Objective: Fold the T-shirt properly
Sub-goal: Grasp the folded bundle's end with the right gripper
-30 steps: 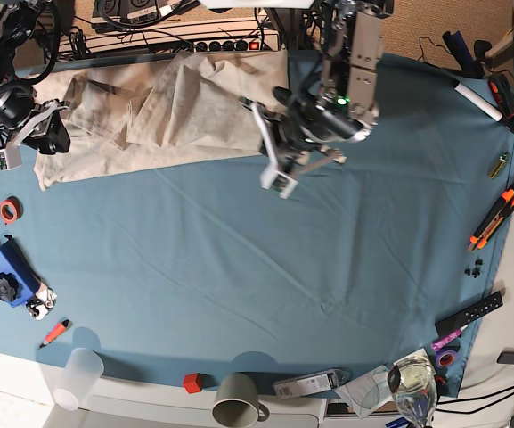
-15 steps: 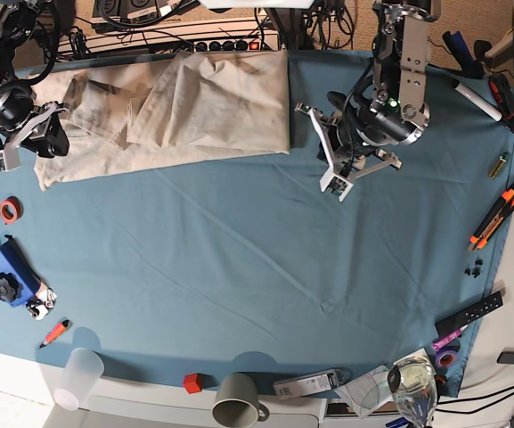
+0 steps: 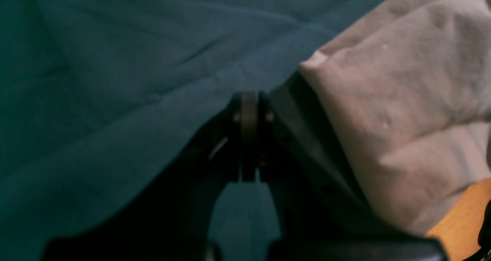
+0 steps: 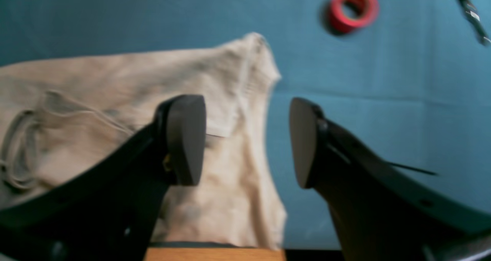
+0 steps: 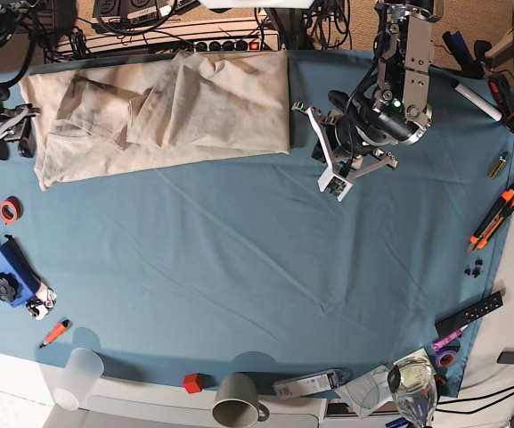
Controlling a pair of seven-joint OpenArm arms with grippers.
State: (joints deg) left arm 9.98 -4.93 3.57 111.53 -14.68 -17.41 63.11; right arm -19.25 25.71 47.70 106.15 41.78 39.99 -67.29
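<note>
The T-shirt is lying folded lengthwise along the table's far edge. The right gripper is hanging wide open, empty, above its end by the far left corner, probably lining up a grab. The left gripper is sitting pinched shut, empty, beside the other end. The cup is standing at the near edge; its contents are hidden.

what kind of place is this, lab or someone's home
Most likely a robotics lab or workshop bench, not a home. A teal cloth covers a work table holding a beige T-shirt, there is a power strip with tangled cables along the back edge, and markers and red tape lie around the sides.
</note>
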